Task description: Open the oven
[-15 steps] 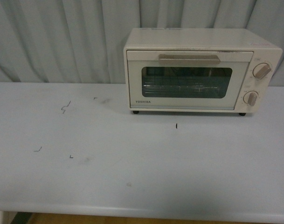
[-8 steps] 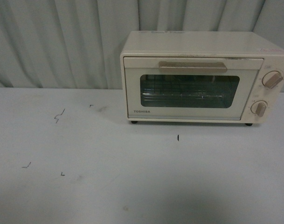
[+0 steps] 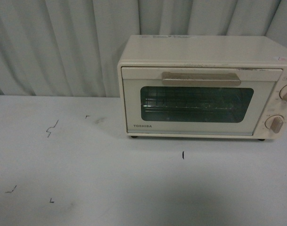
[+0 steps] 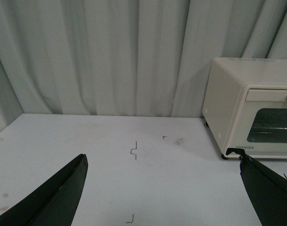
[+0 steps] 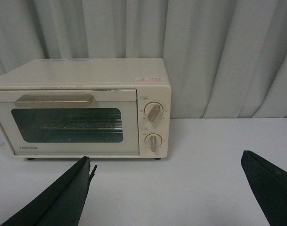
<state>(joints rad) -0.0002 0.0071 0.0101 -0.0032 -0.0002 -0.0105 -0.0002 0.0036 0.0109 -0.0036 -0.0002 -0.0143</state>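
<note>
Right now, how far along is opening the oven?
Nothing done yet: the oven door is shut, its handle untouched. In hand: the left gripper and right gripper are open and empty, short of the oven. Remaining: grasp the handle and pull the door down.

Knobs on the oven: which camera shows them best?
The right wrist view: the upper knob and lower knob both show whole. The front view cuts the upper knob at its edge. In the left wrist view the oven shows only its side and part of its door, no knobs.
</note>
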